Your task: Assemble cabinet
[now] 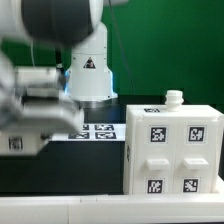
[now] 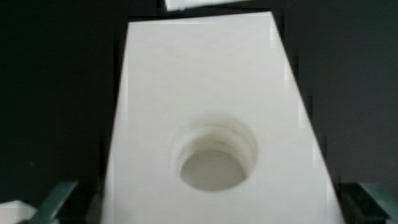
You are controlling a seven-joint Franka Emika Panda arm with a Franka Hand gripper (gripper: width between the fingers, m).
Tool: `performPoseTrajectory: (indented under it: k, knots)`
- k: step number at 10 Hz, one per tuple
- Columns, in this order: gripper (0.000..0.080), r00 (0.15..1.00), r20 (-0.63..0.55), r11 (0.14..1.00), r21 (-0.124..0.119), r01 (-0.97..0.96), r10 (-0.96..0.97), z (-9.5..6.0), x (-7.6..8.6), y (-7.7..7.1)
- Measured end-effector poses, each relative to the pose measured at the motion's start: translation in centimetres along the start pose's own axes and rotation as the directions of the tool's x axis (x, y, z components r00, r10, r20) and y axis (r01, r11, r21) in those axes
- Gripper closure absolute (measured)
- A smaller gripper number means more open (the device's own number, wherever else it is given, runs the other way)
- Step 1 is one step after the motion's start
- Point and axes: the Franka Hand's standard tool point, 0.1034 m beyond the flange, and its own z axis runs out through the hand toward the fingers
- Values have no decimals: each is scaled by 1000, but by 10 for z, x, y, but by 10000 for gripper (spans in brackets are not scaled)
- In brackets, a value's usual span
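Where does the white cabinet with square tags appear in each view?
Exterior view: the cabinet stands at the exterior view's right, tagged face toward the camera, round peg on top.
Wrist view: no tagged box shows; a white panel with a round hole fills it, and I cannot tell what part it is.
Shared landmark: the black table, also dark beside the panel.

marker board on black table
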Motion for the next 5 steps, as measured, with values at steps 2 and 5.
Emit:
performPoseTrajectory:
  k: [2,5]
  knots:
    - [239,970,-235,998,-24,51,-55,-27,-26,-14]
    - [239,874,-482,998,-54,38,-60,-35,-14,-13]
